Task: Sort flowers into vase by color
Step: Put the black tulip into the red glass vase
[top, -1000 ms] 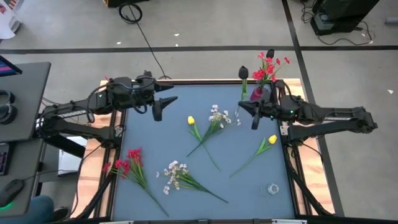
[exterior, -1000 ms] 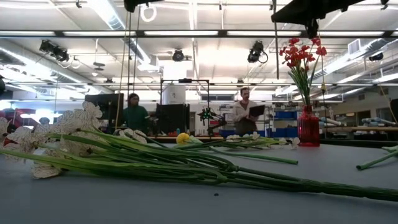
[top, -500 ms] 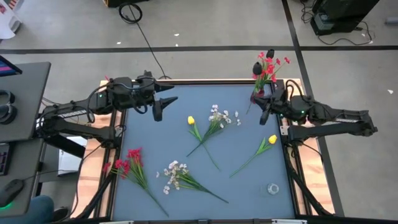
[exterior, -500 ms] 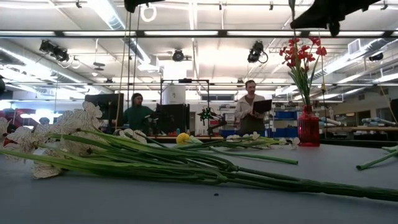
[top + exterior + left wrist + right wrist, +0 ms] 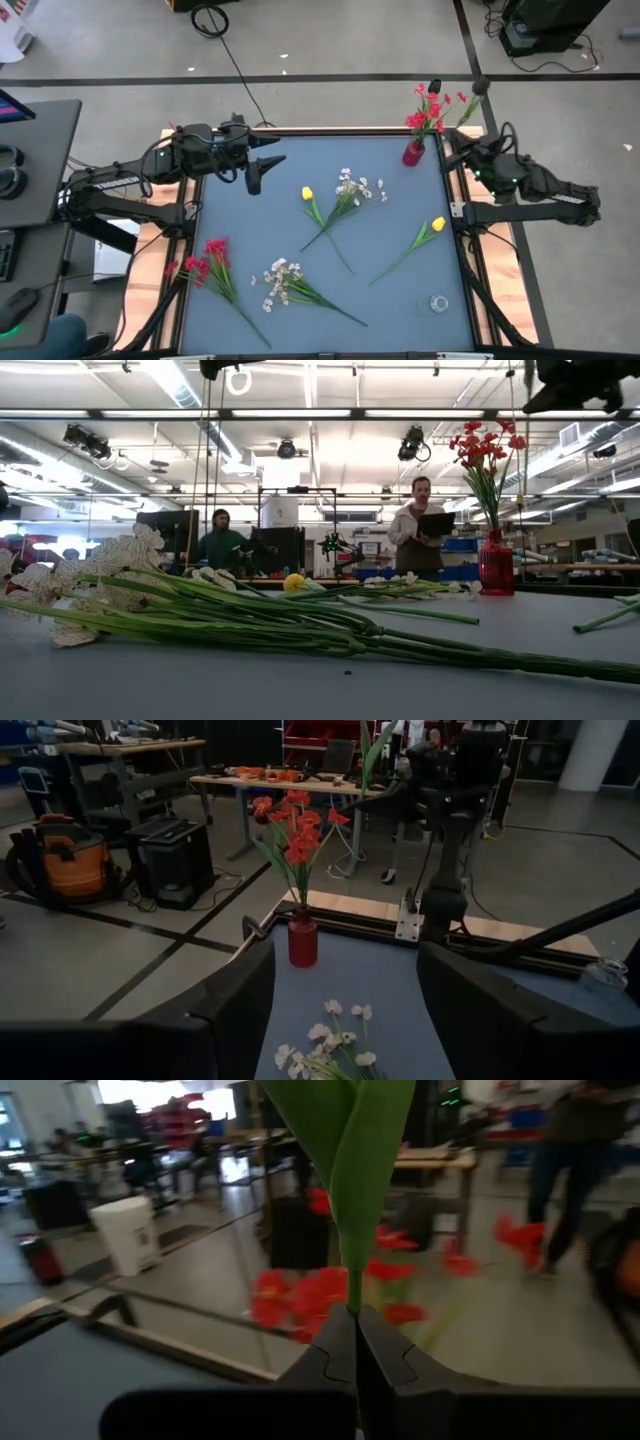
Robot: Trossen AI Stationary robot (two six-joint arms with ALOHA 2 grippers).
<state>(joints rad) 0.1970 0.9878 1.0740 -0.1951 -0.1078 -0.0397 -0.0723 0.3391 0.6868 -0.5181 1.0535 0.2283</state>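
A red vase (image 5: pixel 413 153) with red flowers (image 5: pixel 430 110) stands at the table's far right corner; the low view also shows the vase (image 5: pixel 495 565). Two yellow tulips (image 5: pixel 308 193) (image 5: pixel 437 224), two white sprays (image 5: pixel 350 185) (image 5: pixel 280 280) and a red cluster (image 5: pixel 205 260) lie flat on the table. My right gripper (image 5: pixel 466 143) is beyond the table's right edge, right of the vase, shut on a green-leaved flower (image 5: pixel 470 105). My left gripper (image 5: pixel 257 172) hangs open over the far left of the table, holding nothing. My right gripper pinches the flower's green stem (image 5: pixel 352 1298) between its two shut fingers, just where the leaves begin. The broad leaves (image 5: pixel 345 1140) stick out past the fingertips. The flower is lifted clear of the table and the vase.
A small clear glass piece (image 5: pixel 438 302) sits near the table's front right corner. The left wrist view shows the vase (image 5: pixel 302 940) ahead and the right arm (image 5: pixel 450 810) behind it. People stand in the room (image 5: pixel 420 540) beyond the table.
My right gripper has drawn back from over the table beside the vase toward and past the table's right edge, swinging about as it went, still shut on the flower, which went with it. The vase and the flowers on the table have kept still.
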